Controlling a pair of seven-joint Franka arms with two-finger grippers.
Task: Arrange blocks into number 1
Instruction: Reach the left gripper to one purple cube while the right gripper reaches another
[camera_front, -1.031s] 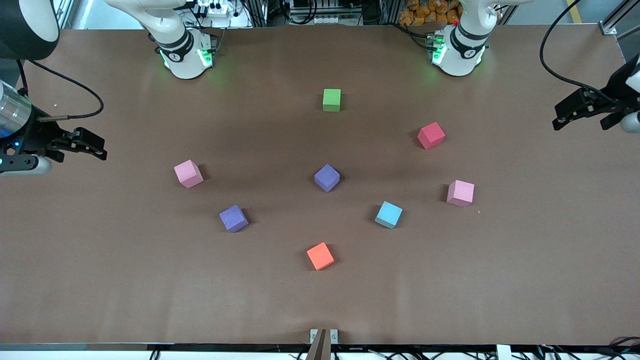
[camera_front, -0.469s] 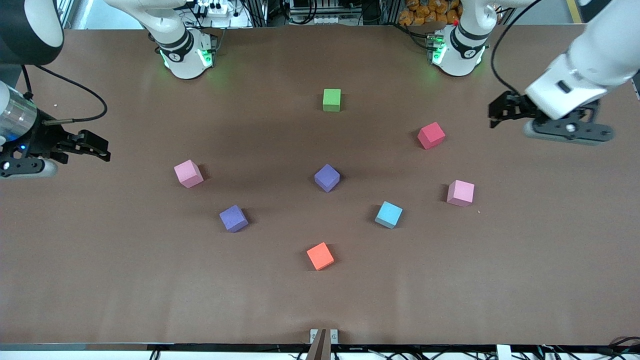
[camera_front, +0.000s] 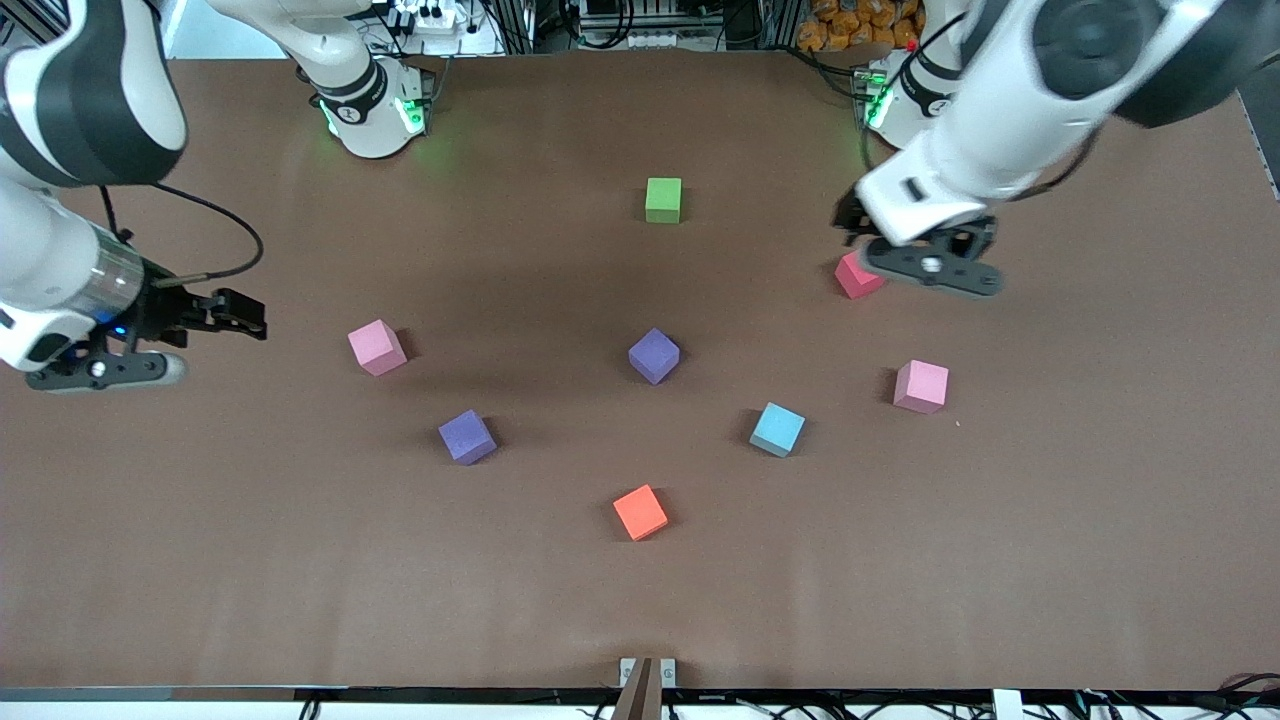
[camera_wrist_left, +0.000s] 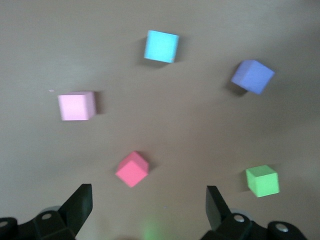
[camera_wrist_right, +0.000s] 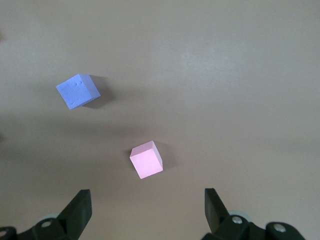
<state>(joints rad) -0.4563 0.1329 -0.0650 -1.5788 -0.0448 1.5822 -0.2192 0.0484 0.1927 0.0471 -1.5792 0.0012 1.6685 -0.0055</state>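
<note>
Left tool (camera_front: 850, 225) open over matte red cube (camera_front: 856, 279).

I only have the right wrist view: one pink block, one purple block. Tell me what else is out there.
Observer: Six more blocks: a green block, red block, light blue block, orange block, a second pink block and a second purple block.
Operator: Report the left gripper.
Observer: The left gripper is open, in the air by the red block, not touching it.
Operator: Place my own gripper.
Observer: The right gripper is open, over the right arm's end of the table, short of your pink block.
</note>
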